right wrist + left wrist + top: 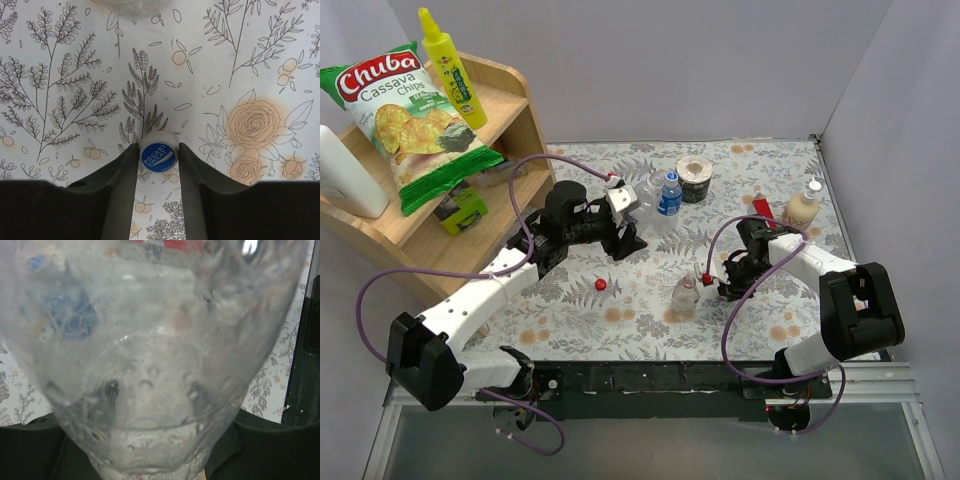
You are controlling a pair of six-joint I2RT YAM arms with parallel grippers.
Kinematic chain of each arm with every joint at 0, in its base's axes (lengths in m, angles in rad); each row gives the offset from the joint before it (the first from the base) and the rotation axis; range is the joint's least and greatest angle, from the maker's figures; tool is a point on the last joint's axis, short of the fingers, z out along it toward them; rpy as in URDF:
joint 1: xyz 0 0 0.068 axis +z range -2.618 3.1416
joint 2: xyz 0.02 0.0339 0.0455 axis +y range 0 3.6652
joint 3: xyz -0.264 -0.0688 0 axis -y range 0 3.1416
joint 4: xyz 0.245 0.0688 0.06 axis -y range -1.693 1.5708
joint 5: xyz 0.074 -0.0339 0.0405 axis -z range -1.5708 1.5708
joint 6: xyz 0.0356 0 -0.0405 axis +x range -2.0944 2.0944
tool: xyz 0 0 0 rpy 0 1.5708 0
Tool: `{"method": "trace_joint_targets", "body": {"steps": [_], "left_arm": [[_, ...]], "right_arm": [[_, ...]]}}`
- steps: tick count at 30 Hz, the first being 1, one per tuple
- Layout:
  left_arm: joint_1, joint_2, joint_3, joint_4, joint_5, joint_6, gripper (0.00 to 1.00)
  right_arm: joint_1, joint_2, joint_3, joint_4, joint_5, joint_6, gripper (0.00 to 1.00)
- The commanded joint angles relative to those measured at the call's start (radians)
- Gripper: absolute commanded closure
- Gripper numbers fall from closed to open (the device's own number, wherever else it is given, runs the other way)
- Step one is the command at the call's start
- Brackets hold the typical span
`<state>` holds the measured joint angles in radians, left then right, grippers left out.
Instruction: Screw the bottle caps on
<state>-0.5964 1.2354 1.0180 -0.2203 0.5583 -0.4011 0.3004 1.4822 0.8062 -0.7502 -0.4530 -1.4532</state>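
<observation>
Right wrist view: the right gripper [158, 150] points down at the floral tabletop [260, 55]. A blue cap [158, 157] printed "POCARI SWEAT" lies flat on the cloth between its two dark fingers [112, 185]. The fingers close in on the cap from 9 and 3 o'clock and both inner edges meet its rim, so the gripper is clamped on the cap. At 12 o'clock from the cap, at the top edge, the rounded base of a bottle just shows.

Top view: this gripper sits right of the tabletop's centre, and a small clear bottle [685, 295] stands upright just beside it at 9 o'clock. A red cap [601, 284] lies alone on the tabletop, well apart from both grippers, at 9 o'clock from that bottle and at 6 o'clock from the left arm's wrist.

Left wrist view: the left gripper [150, 455] is closed around a large clear bottle [150, 365], whose ribbed wall fills nearly the whole view. A blue-labelled bottle [669, 195] stands just beside it at 3 o'clock in the top view.
</observation>
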Motion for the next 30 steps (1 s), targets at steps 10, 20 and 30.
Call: {"method": "trace_joint_targets", "body": {"steps": [10, 20, 30], "left_arm": [[0.007, -0.094, -0.297, 0.370, 0.054, -0.099, 1.00], [0.006, 0.001, -0.507, 0.794, 0.208, -0.173, 1.00], [0.004, 0.033, -0.527, 0.742, 0.265, 0.022, 1.00]], "right_arm": [[0.003, -0.279, 0.230, -0.184, -0.140, 0.187, 0.77], [0.103, -0.093, 0.862, -0.279, -0.441, 0.623, 0.83], [0.328, 0.113, 1.222, -0.529, -0.352, 0.386, 0.84]]}}
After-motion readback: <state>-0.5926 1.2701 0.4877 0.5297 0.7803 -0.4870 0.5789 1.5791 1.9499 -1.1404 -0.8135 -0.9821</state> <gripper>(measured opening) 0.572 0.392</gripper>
